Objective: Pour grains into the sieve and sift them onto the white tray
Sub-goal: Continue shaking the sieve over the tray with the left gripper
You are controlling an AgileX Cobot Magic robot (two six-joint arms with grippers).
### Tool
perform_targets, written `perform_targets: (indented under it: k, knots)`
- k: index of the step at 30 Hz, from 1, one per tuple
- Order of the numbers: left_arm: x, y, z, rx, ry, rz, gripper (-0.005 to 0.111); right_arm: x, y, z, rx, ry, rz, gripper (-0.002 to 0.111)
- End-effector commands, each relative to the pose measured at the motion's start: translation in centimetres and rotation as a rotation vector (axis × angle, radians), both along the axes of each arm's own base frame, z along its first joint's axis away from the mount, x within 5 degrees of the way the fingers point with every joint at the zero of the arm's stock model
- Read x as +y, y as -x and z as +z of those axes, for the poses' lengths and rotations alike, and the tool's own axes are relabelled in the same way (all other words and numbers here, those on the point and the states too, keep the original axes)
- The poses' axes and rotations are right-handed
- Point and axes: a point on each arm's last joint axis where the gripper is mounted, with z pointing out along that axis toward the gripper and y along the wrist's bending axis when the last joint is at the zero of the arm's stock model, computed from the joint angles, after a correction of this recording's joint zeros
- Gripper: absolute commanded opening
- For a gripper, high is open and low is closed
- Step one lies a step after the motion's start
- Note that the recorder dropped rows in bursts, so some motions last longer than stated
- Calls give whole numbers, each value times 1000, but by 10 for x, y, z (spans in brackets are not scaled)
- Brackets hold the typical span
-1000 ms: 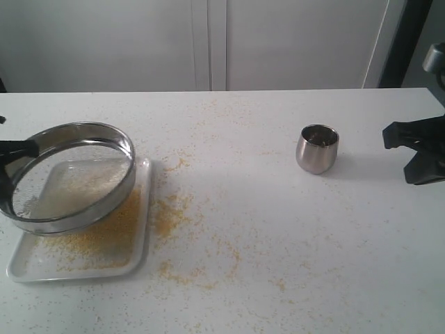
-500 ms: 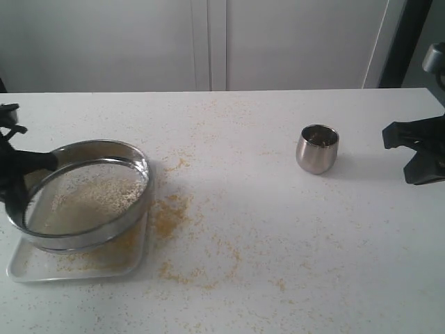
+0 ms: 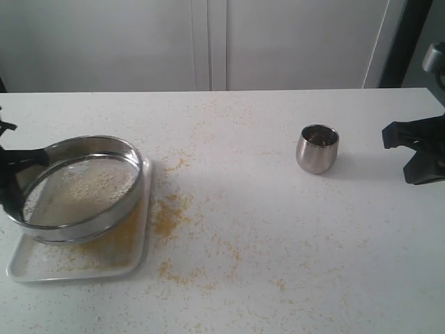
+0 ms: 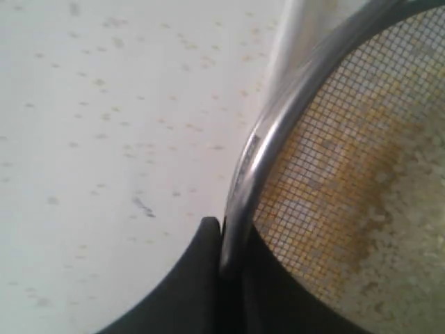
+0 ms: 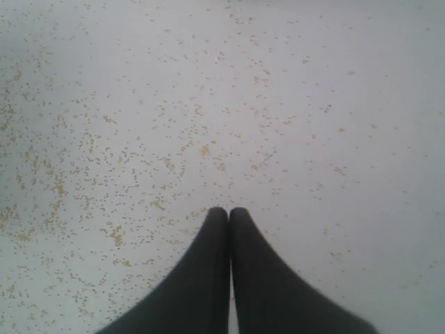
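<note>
Steel-rimmed round sieve with grey wire mesh [image 3: 80,191] hangs tilted over the flat glossy white rectangular tray [image 3: 28,268], on the left side of the speckled white counter [image 3: 278,223]. My left end effector [image 4: 229,240] clamps the sieve's rim, one finger inside the wall and one outside, which leaves the mesh free to shake. Pale coarse grains [image 3: 90,182] sit on the mesh; golden fines lie on the tray below, and many are spilled on the counter just beside it. Looks like mid-sift, pouring done. The sieve's right edge is near the tray's right rim, so there is little margin that way. My right end effector [image 5: 229,212] is closed and empty, hovering far right, well apart from the small rounded steel cup [image 3: 318,148]. Wide open counter between cup and tray.
</note>
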Motion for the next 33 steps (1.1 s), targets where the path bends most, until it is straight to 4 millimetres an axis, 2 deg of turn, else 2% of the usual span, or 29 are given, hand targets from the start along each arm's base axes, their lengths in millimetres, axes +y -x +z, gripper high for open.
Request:
perform_targets:
  k: [1,2,5,7,9,11,13,16,18,19,20,22,24,25,27,31,33]
  knots:
    - [-39,4,14,-68,78,-220,0,-2,0,2,-16,4,-4,0]
    - [-32,3,13,-70,32,-198,0,-2,0,2,-16,4,-4,0]
    - [7,1,7,-16,-71,50,0,-2,0,2,-16,4,-4,0]
    - [16,4,5,34,-42,162,0,-2,0,2,-16,4,-4,0]
    - [4,4,6,42,22,115,0,-2,0,2,-16,4,-4,0]
    - [-19,5,7,26,84,-16,0,-2,0,2,-16,4,-4,0]
    - [-30,4,8,-17,69,-146,0,-2,0,2,-16,4,-4,0]
    - [-11,0,7,-39,-4,-94,0,-2,0,2,-16,4,-4,0]
    - [8,0,7,-18,-1,51,0,-2,0,2,-16,4,-4,0]
    - [10,0,7,-10,11,84,0,-2,0,2,-16,4,-4,0]
    - [10,1,7,-6,28,92,0,-2,0,2,-16,4,-4,0]
    - [-8,2,8,-3,73,19,0,-2,0,2,-16,4,-4,0]
    - [-31,3,8,-28,62,-135,0,-2,0,2,-16,4,-4,0]
    - [-37,2,8,-49,25,-199,0,-2,0,2,-16,4,-4,0]
    - [-28,0,7,-59,-55,-167,0,-2,0,2,-16,4,-4,0]
    - [7,0,6,-13,-73,90,0,-2,0,2,-16,4,-4,0]
    - [1,1,6,-6,-8,81,0,-2,0,2,-16,4,-4,0]
